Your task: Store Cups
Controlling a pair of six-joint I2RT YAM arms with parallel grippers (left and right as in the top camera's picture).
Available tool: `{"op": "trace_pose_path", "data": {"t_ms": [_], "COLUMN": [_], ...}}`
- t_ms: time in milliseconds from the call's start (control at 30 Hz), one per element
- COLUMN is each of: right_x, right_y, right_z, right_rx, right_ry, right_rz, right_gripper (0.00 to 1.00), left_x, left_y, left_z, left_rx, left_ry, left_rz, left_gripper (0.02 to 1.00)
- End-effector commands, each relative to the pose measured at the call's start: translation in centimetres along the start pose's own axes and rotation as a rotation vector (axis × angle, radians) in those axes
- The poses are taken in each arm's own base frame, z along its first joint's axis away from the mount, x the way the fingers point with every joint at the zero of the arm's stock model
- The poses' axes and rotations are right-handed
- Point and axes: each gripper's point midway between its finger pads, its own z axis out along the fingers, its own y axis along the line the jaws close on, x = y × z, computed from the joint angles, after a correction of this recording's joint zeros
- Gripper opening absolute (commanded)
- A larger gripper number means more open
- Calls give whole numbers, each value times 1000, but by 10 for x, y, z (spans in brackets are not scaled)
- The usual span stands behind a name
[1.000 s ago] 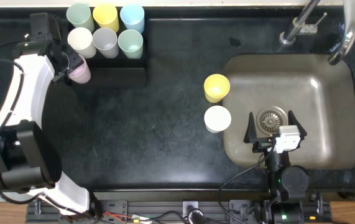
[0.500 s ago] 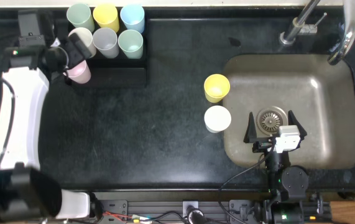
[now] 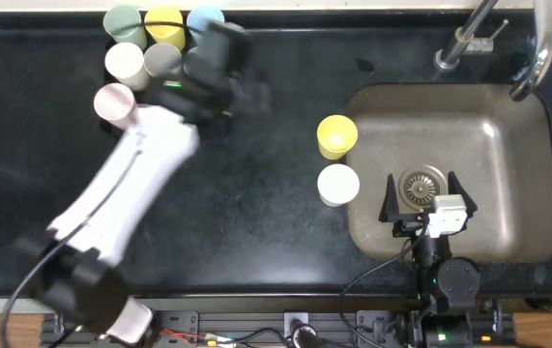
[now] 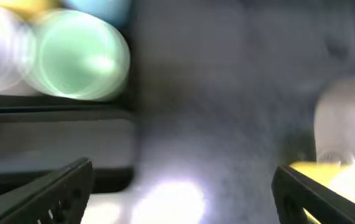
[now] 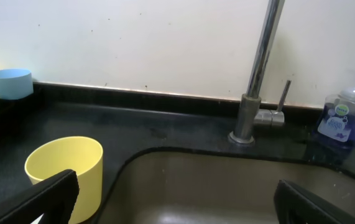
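The left tool (image 4: 182, 168) hangs above the dark tabletop (image 3: 256, 242) just past the end of the black rack (image 4: 53, 127), its jaws spread wide with nothing between them. In the rack a mint cup (image 4: 78, 59) sits at the near end, and the top view shows a white cup (image 3: 124, 61), a grey cup (image 3: 162, 58), a sage cup (image 3: 123, 21), a yellow one (image 3: 164, 19) and a blue one (image 3: 205, 16) slotted in too. A pink cup (image 3: 114, 101) stands in the rack's front row, at its left end. Over by the sink (image 3: 508, 126), a yellow cup (image 3: 336, 135) and a second white cup (image 3: 337, 184) wait side by side at its edge. The right tool (image 3: 421, 184) sits high over the drain, fingers wide apart and empty.
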Motion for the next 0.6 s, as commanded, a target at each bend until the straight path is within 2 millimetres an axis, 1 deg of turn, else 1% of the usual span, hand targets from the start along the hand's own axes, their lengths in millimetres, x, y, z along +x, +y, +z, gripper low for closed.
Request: {"op": "trace_pose_path", "data": {"t_ms": [33,167,267,433,533,600], "right_x": [4,4,4,4,4,4], "right_y": [2,2,2,2,2,2], "right_z": [0,0,0,0,0,0], "right_rx": [-10,-10,-10,-10,-10,-10], "right_ry": [0,0,0,0,0,0], "right_rz": [-4,-4,-4,-4,-4,-4], "right_gripper": [998,998,998,996,996,998], "left_x": [14,32,39,52,58,62], "left_y": [-42,-74,-91,-103,-106,-105], "left_z": [15,17,14,11,9,9], "left_rx": [1,37,64,78,81,73], "left_ry": [9,21,14,36,47,64], "left_rz": [116,181,241,288,302,309], "left_gripper": [939,939,939,939,941,939]}}
